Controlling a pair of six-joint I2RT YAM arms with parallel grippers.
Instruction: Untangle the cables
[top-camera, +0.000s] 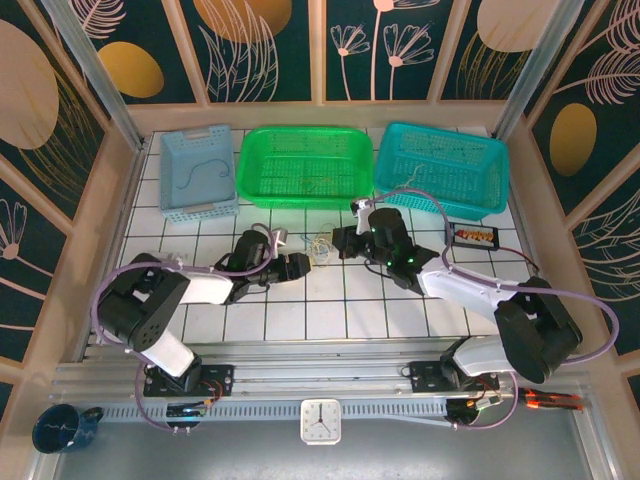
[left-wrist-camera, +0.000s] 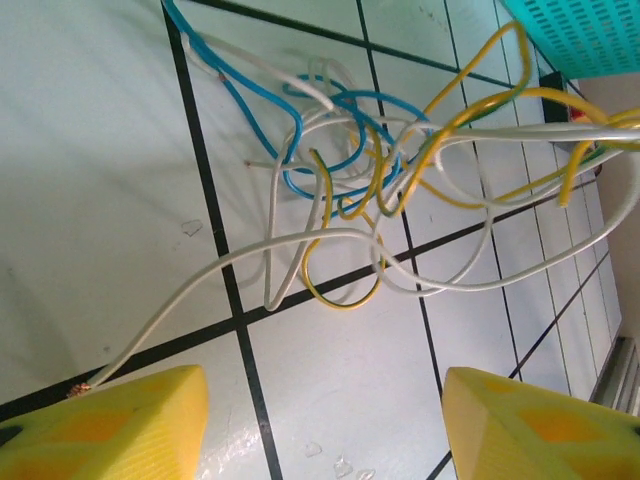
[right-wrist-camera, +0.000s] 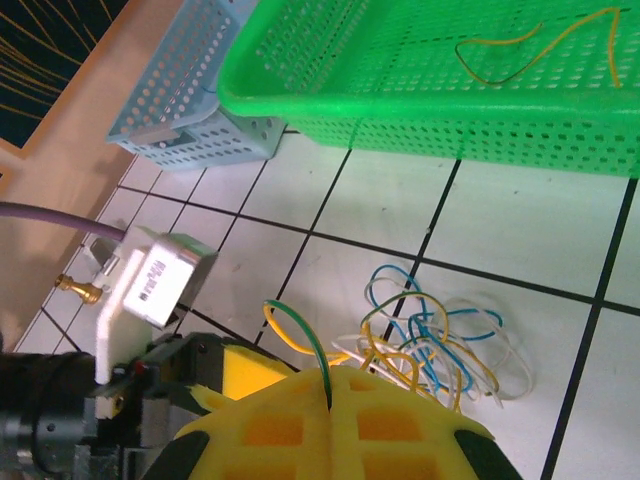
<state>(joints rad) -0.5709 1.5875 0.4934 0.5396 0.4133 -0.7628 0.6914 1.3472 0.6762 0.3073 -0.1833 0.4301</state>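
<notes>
The cables (top-camera: 322, 244) lie in one loose tangle of blue, white, yellow and green-yellow wires on the white tiles between my two grippers. In the left wrist view the cables (left-wrist-camera: 370, 170) spread ahead of my left gripper (left-wrist-camera: 325, 410). It is open, with bare tile between its yellow fingers (left-wrist-camera: 120, 425). One white wire's end rests by the left finger's tip. My right gripper (right-wrist-camera: 328, 400) is shut, and a green-and-yellow wire (right-wrist-camera: 300, 325) arches out of the seam between its pads. The rest of the cables (right-wrist-camera: 435, 340) lies just beyond it. Seen from above, the left gripper (top-camera: 306, 264) and the right gripper (top-camera: 342, 242) flank the bundle.
Three baskets line the back: pale blue (top-camera: 197, 172) with a wire in it, green (top-camera: 305, 165) holding a yellow wire (right-wrist-camera: 520, 50), and teal (top-camera: 440, 168). A small black box (top-camera: 473, 236) sits at the right. A clock (top-camera: 321, 421) and a mug (top-camera: 60, 427) sit at the near edge.
</notes>
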